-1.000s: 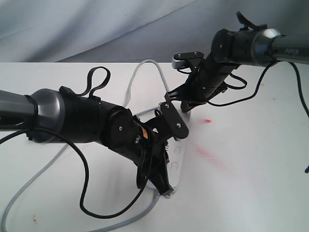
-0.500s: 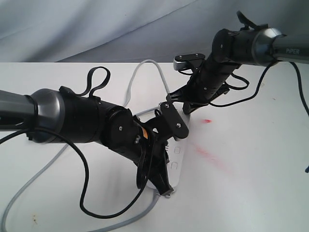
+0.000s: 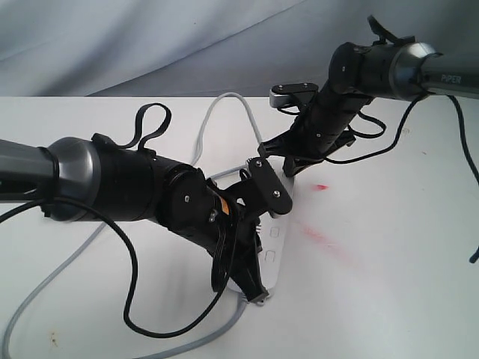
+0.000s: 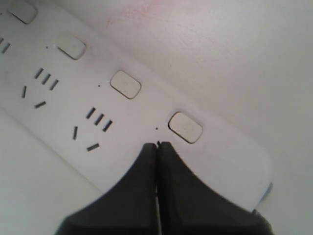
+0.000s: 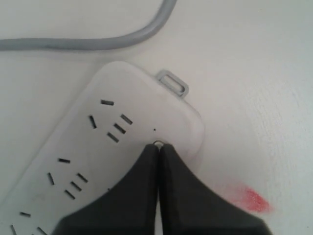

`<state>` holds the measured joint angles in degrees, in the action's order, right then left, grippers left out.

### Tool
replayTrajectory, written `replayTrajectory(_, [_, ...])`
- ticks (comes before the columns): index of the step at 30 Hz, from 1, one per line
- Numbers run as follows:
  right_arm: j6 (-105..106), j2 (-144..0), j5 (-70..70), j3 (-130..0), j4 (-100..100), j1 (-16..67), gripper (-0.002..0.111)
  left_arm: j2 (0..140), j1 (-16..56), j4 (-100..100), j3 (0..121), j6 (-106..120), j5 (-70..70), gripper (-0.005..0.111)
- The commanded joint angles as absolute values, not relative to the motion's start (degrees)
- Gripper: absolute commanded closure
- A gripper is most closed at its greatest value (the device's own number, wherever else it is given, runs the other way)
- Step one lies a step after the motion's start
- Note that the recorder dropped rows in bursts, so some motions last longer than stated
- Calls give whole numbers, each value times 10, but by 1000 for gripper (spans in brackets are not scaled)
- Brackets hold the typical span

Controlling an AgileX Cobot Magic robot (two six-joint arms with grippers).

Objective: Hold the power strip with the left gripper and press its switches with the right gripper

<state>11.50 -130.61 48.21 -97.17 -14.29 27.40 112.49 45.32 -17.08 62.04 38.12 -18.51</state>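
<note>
Power strip (image 3: 274,253) stretched lengthwise from jaws to jaws: left gripper (image 4: 156,145), jaws together, pinning one end just beside the switches (image 4: 185,127); right gripper (image 5: 159,145), likewise closed, tip apparently on the opposite end's button.

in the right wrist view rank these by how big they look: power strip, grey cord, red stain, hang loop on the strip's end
1. power strip, though cut off by the frame
2. grey cord
3. red stain and hang loop: too alike to rank, the stain's edges are blurred
</note>
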Motion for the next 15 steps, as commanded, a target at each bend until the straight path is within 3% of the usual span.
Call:
replayTrajectory(1, [113, -1354, 523, -958, -126, 274, 108, 1135, 453, -168, 616, 381, -211, 107])
replayTrajectory(15, [45, -1355, 551, -961, 34, 341, 108, 1135, 453, -168, 616, 380, -211, 107])
